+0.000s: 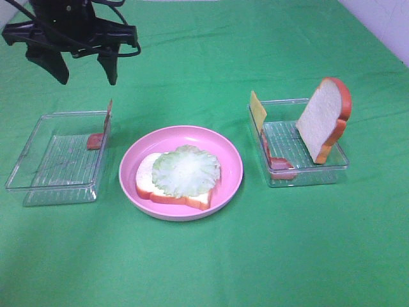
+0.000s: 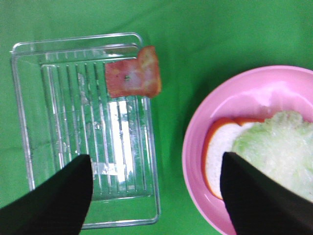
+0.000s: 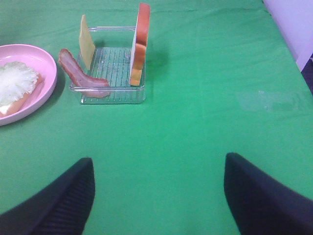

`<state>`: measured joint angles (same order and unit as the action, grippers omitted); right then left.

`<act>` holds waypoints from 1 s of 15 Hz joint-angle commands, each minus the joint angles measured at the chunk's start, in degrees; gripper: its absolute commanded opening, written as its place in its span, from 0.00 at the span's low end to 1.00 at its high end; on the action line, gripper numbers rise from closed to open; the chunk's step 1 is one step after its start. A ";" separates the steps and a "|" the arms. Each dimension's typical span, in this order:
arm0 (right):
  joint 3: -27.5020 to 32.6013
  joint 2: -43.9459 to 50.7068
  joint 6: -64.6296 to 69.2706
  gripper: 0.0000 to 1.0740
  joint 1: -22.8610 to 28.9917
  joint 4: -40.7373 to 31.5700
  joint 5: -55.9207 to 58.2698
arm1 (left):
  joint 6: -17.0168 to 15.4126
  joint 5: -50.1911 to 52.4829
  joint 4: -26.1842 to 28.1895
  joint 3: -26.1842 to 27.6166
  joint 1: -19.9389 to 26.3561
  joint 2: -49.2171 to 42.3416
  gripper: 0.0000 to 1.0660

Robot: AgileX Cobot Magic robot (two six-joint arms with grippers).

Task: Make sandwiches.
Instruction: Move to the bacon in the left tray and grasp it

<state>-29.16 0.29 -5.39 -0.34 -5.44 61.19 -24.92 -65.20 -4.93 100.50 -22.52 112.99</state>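
Since the stack on the round pink plate (image 1: pixel 126 167) holds only 1 white toy bread slice with an orange-brown crust (image 1: pixel 146 178) and 1 pale green lettuce leaf (image 1: pixel 185 169) lying on it, the next layer is most likely a filling.

The scene is laid out on a green tablecloth (image 1: pixel 204 268). The left gripper (image 1: pixel 86 75) hangs above the far end of the clear plastic rectangular tray on the left (image 1: pixel 54 163), its jaws spread wide with nothing between them. The reddish bacon strip (image 1: pixel 107 121) leans against that tray's wall nearest the plate, with its lower end inside the tray. It lies below the jaws and toward the plate side, its broad face roughly along the wall.

The right gripper (image 3: pixel 156 196), also wide open and empty, sits well apart from the second clear tray (image 1: pixel 307 176). That tray holds 1 square orange-yellow cheese slice (image 1: pixel 257 109) standing upright, a second bacon strip (image 1: pixel 280 165) and a second bread slice (image 1: pixel 323 118) leaning upright.

By this layout the left arm is nearer to a filling. Its jaws would need to close across the strip's thin edge, not along the wall.
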 commanded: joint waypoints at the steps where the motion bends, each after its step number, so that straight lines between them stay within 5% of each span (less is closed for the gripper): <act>1: 0.11 0.74 -0.69 0.66 -0.23 0.23 -0.46 | -0.11 -0.46 0.57 -0.06 1.78 2.29 0.66; 15: 0.11 0.74 -0.69 0.66 -0.23 0.23 -0.46 | -0.06 12.72 0.11 -0.06 1.83 13.87 0.66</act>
<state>-29.16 0.29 -5.39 -0.34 -5.44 61.19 -24.92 -52.71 -4.87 100.50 -20.74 126.74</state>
